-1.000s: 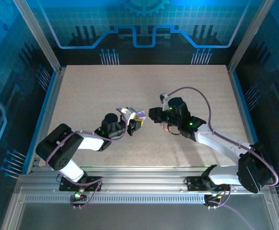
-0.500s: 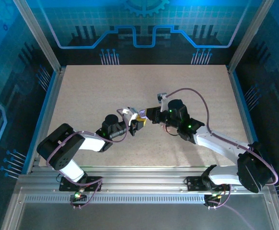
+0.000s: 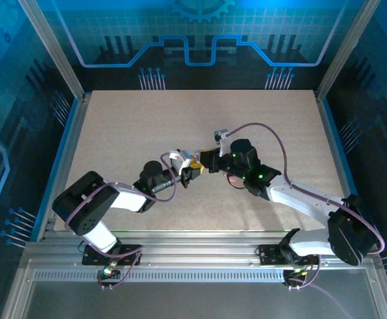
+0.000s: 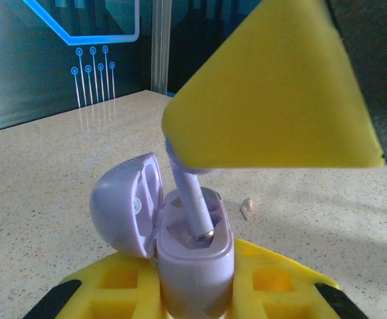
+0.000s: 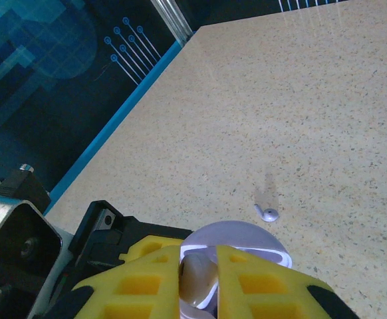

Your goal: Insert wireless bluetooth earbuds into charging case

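Over the open lilac case (image 4: 195,266), pale lilac earbud (image 4: 188,196), stem down

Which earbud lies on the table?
The pale lilac earbud alone on the beige table; the other earbud is pinched in the right gripper, stem inside the open lilac case.

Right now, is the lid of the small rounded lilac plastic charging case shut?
No, the charging case lid stands hinged open while a pale lilac earbud stem points into one slot.
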Robot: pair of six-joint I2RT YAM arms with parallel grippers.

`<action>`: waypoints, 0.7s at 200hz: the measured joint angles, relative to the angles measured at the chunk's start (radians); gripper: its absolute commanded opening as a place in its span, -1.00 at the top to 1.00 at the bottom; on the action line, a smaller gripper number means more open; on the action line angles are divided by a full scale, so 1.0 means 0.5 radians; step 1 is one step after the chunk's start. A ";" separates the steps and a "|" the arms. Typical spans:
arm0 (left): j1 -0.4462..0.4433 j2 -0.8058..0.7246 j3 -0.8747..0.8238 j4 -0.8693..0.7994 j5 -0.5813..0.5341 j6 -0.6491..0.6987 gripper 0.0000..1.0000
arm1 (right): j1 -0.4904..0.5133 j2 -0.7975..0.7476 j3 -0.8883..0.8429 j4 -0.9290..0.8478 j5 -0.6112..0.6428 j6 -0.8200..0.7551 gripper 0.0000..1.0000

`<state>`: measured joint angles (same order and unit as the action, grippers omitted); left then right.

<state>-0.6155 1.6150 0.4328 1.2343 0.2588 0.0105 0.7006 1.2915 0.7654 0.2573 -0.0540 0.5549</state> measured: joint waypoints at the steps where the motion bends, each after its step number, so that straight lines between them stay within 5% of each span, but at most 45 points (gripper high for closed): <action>1: 0.000 0.000 -0.001 0.001 0.000 0.000 0.70 | 0.000 0.000 0.000 -0.001 0.001 -0.002 0.63; 140: -0.005 0.002 -0.008 0.028 0.000 -0.002 0.70 | 0.038 -0.096 0.000 -0.073 0.153 -0.149 0.63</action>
<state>-0.6182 1.6157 0.4290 1.2484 0.2588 0.0097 0.7197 1.2434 0.7654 0.2207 0.0227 0.4805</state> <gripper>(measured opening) 0.212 0.187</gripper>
